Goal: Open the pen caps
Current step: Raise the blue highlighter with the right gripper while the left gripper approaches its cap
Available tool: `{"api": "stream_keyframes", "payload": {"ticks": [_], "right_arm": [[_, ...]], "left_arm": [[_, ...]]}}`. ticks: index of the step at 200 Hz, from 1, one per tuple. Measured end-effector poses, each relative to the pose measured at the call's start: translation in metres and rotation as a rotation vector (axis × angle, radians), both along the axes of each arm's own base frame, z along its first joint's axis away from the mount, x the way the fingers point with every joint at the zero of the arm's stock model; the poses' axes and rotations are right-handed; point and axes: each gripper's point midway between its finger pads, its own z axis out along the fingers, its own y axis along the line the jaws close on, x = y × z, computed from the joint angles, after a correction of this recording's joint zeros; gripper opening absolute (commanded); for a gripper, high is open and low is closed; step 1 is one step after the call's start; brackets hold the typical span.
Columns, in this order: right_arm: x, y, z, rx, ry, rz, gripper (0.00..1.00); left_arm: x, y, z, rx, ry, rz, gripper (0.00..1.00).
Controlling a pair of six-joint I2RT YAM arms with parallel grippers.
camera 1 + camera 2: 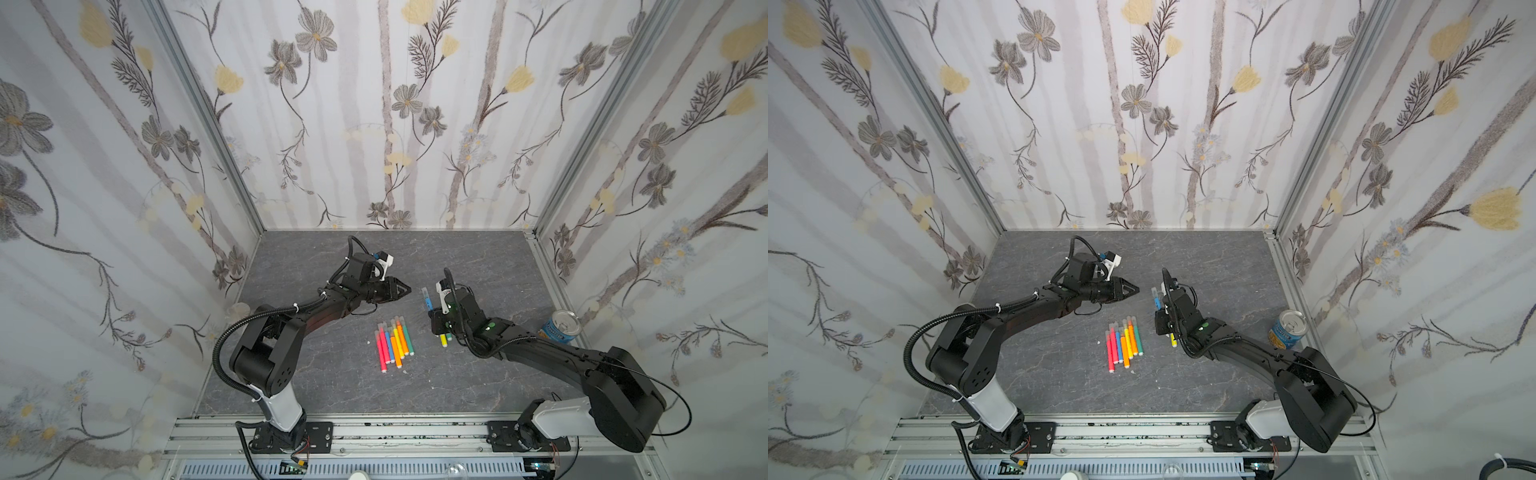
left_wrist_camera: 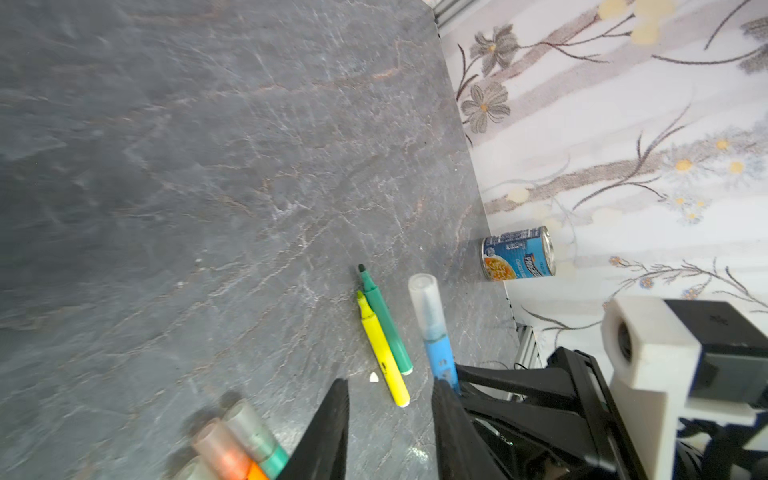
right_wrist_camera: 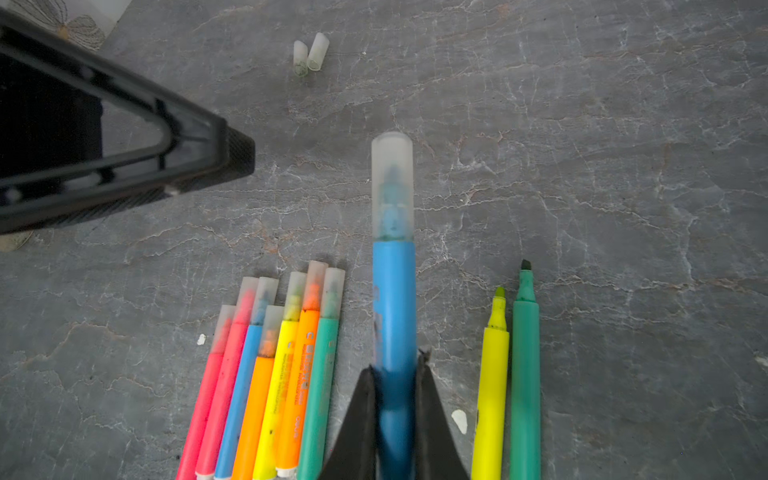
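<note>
My right gripper (image 3: 395,365) is shut on the barrel of a blue pen (image 3: 394,299), lifted above the table. Its translucent pen cap (image 3: 392,187) is still on, pointing away from the gripper. My left gripper (image 2: 390,382) stands open and empty, a short way to the side of that cap (image 2: 426,303). In both top views the left gripper (image 1: 407,289) faces the blue pen (image 1: 427,297). Several capped pens (image 3: 270,374) lie in a row. A yellow pen (image 3: 492,374) and a green pen (image 3: 525,374) lie uncapped. Two loose caps (image 3: 309,54) rest further off.
A blue soup can (image 1: 561,326) stands by the right wall, also in the left wrist view (image 2: 519,253). The row of pens (image 1: 1124,343) lies mid-table between the arms. Small white chips (image 3: 459,419) lie on the dark stone tabletop (image 1: 340,374).
</note>
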Motion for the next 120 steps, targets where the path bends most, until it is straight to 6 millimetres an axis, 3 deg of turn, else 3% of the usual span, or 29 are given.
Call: {"api": "stream_keyframes", "payload": {"ticks": [57,120], "right_arm": [[-0.002,0.007,-0.003,0.024,0.008,0.027,0.01],[-0.001,0.01,-0.001,0.048,0.002,0.036,0.01]], "left_arm": [[-0.009,-0.029,-0.003,-0.07,0.043,-0.039,0.33],[-0.004,-0.038,-0.007,-0.087,0.059,-0.037,0.33]]}}
